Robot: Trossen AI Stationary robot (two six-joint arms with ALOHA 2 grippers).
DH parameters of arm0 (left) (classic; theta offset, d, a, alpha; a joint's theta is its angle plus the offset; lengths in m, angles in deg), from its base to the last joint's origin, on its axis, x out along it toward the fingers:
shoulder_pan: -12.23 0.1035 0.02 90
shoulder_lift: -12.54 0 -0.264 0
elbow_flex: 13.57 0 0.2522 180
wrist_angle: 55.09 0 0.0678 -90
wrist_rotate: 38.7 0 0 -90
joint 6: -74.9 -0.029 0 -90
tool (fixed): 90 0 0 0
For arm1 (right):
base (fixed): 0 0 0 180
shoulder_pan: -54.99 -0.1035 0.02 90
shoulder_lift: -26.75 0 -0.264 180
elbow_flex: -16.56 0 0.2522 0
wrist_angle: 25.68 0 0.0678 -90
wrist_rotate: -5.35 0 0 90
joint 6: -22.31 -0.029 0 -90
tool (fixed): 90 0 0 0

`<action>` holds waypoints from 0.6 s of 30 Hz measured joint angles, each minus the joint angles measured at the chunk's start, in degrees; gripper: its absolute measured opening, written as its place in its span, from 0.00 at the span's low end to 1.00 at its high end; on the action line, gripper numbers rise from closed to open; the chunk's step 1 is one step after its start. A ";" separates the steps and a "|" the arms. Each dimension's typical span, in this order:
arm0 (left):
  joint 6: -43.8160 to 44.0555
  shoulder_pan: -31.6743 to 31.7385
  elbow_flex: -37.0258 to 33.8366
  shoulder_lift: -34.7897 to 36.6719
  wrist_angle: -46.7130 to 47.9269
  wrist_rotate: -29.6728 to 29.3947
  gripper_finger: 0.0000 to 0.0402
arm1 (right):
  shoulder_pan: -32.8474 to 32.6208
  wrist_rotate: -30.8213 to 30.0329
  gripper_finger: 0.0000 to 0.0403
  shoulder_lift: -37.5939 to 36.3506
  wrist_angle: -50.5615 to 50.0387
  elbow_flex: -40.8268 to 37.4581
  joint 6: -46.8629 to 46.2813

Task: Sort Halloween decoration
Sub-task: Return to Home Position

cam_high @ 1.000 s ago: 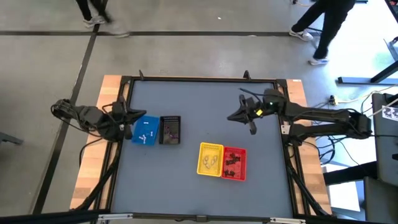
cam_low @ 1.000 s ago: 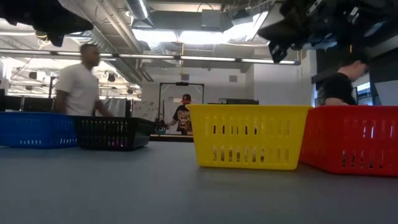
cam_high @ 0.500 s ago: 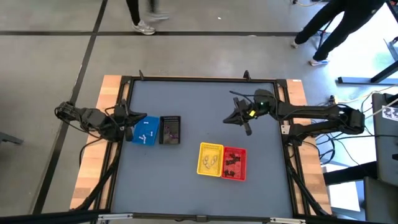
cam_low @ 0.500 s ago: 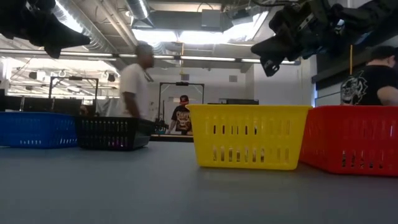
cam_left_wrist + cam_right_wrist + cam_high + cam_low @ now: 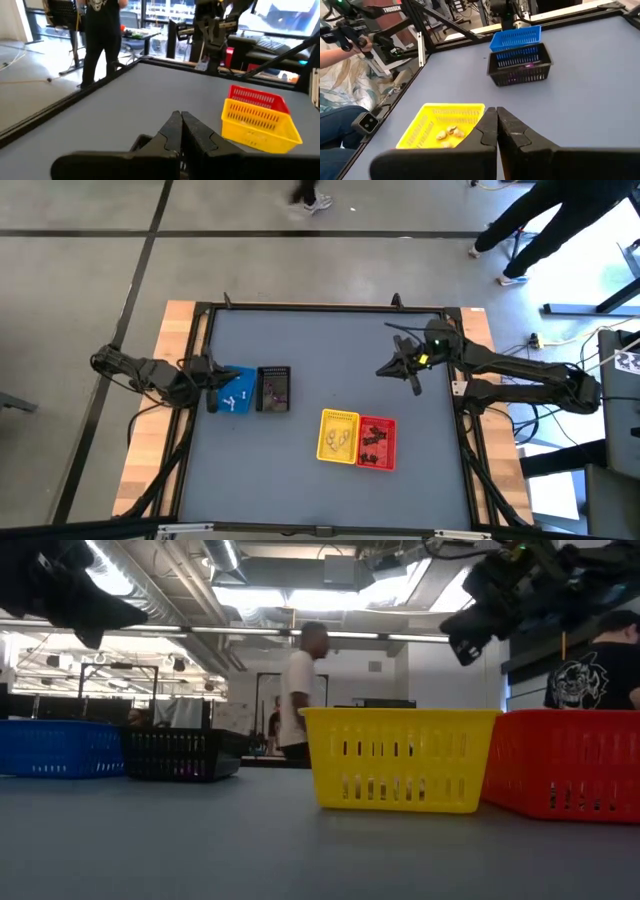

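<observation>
Halloween decoration: all binned, none seen loose on tabletop | high view: tan in yellow basket and black in red basket at lower centre, white in blue basket at left | judged light, stiff, slip-prone; pinch mid-body | left gripper beside blue basket, right gripper upper right: fingers pressed together, empty

From above, the trinkets in the red basket were dark specks too small to tell apart. In the low view the red basket ran off the right edge, the blue basket off the left, their walls hiding the contents.
</observation>
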 joint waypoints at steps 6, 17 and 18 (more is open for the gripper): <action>-7.06 0.00 -7.03 0.00 -16.91 0.56 0.00 | -0.11 -3.26 0.00 -8.74 0.85 -6.14 -3.01; -18.89 6.98 -11.58 0.00 -29.57 4.81 0.00 | -0.05 -7.25 0.00 -22.37 3.39 -11.58 -4.53; -19.63 7.89 -11.56 0.00 -29.58 5.63 0.00 | -0.07 -7.23 0.00 -23.22 3.39 -11.73 -4.61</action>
